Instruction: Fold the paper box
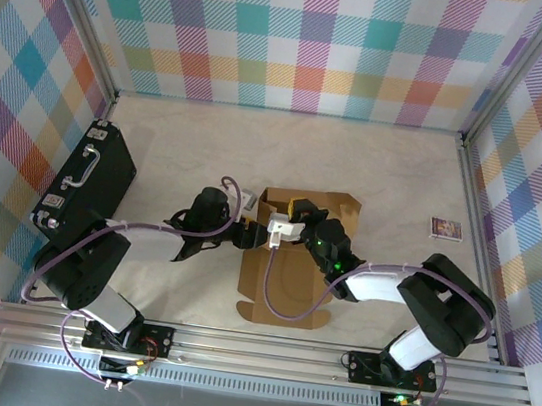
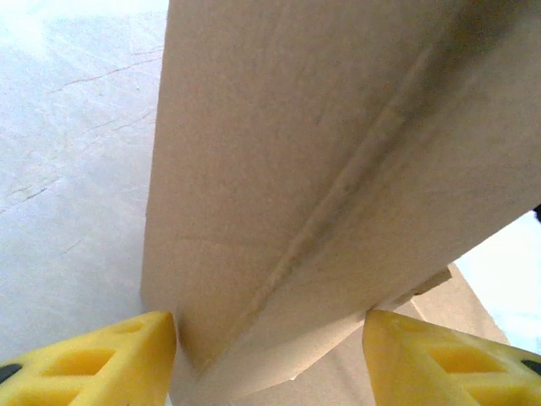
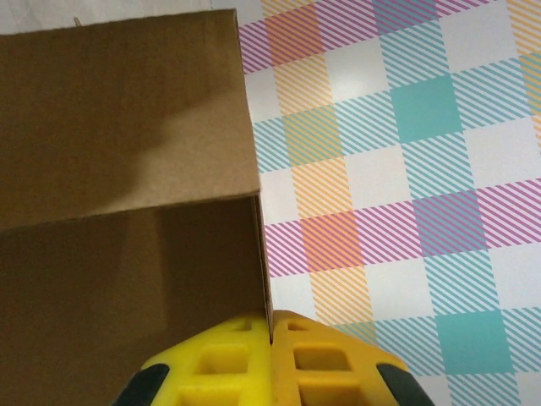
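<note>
Paper box [image 1: 285, 286] half-folded, front flaps flat. My right fingers [image 3: 228, 364] pinch wall; left fingers [image 2: 101, 355] straddle panel, grip unclear.

The paper box [image 1: 284, 291] lies mid-table, far half raised into walls, near flap flat. The left gripper [image 1: 259, 234] and right gripper [image 1: 297, 209] meet at its raised part. A black hard case [image 1: 88, 177] lies left, a small packet [image 1: 446, 229] right.

Black case [image 1: 87, 182] lying far left on table [image 1: 357, 165]; small printed packet [image 1: 445, 229] far right.
</note>
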